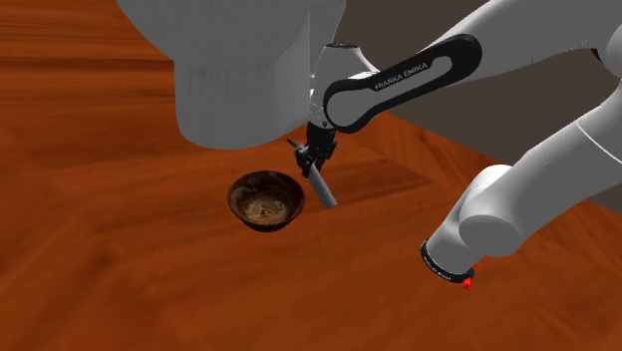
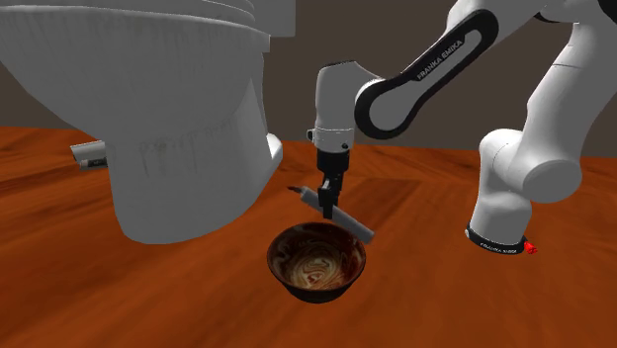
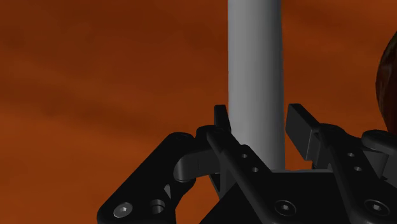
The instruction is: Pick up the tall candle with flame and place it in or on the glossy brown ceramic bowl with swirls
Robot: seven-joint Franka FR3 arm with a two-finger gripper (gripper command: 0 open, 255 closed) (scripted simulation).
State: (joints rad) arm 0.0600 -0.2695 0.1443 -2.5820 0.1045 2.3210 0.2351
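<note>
Grey and on its side, the tall candle lies between the tool's open fingers on the wood beside the brown swirled bowl, in from the counter's edge; carrying has not begun, leaving gripping, lifting, placing and release.

A big white toilet-shaped body is the main obstacle. It stands on the wooden surface just beside the brown swirled bowl, and its bulging side leans out towards it. A narrow gap shows between the two in the second exterior view.

The bowl's mouth lies open from above, and the gripper hangs beyond its far rim. Its fingers stand open around the grey candle, which lies on the wood beside the bowl.

Open wood stretches to the shoulder view's left and bottom. The arm's own white links crowd that view's lower right. A small grey cylinder pokes out behind the white body, well apart from the bowl.
</note>
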